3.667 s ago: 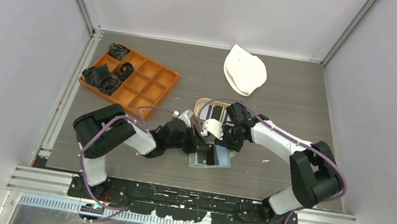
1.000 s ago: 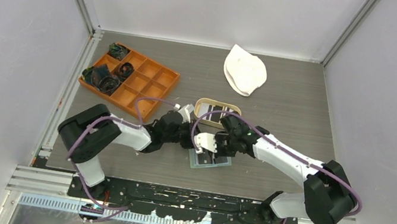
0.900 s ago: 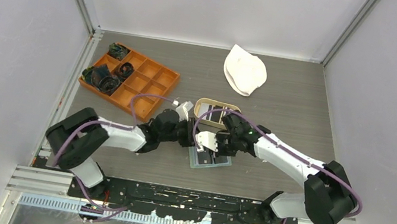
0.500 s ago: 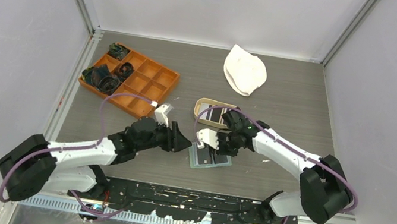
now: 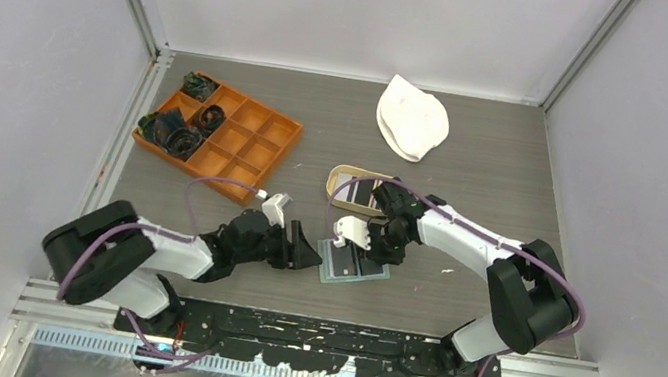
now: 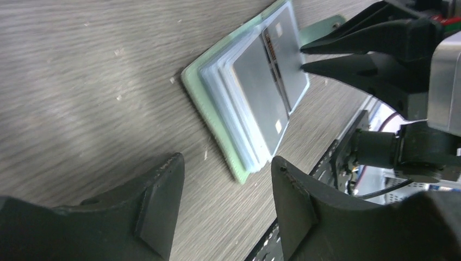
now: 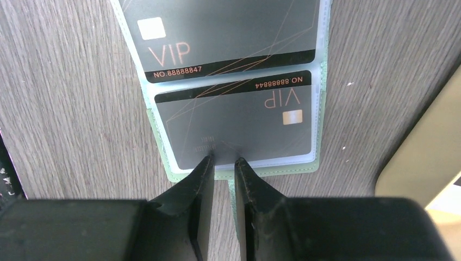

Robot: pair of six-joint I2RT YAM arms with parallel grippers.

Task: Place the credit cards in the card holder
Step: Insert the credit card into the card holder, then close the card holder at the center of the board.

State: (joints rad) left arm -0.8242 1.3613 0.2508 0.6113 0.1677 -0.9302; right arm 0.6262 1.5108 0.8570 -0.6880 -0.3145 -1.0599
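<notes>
The sage-green card holder (image 5: 353,266) (image 6: 209,117) (image 7: 255,173) lies open and flat on the table. Two dark grey VIP credit cards (image 7: 234,32) (image 7: 239,125) sit in its clear pockets, seen at a slant in the left wrist view as credit cards (image 6: 261,92). My right gripper (image 5: 370,252) (image 7: 224,159) (image 6: 302,57) has its tips at the nearer card's edge, jaws a narrow slit apart, nothing between them. My left gripper (image 5: 312,251) (image 6: 225,168) hovers just left of the holder, open wide and empty. More cards lie in the tan tray (image 5: 345,172).
An orange compartment box (image 5: 255,151) with dark cord bundles stands at the back left. A white cloth (image 5: 412,120) lies at the back right. The tan tray's rim (image 7: 424,157) is close behind the right gripper. The table's near edge and black rail run just below the holder.
My left gripper has let go, opened wide and drawn back left from the card holder. The right gripper stays at the holder's edge, barely changed.
</notes>
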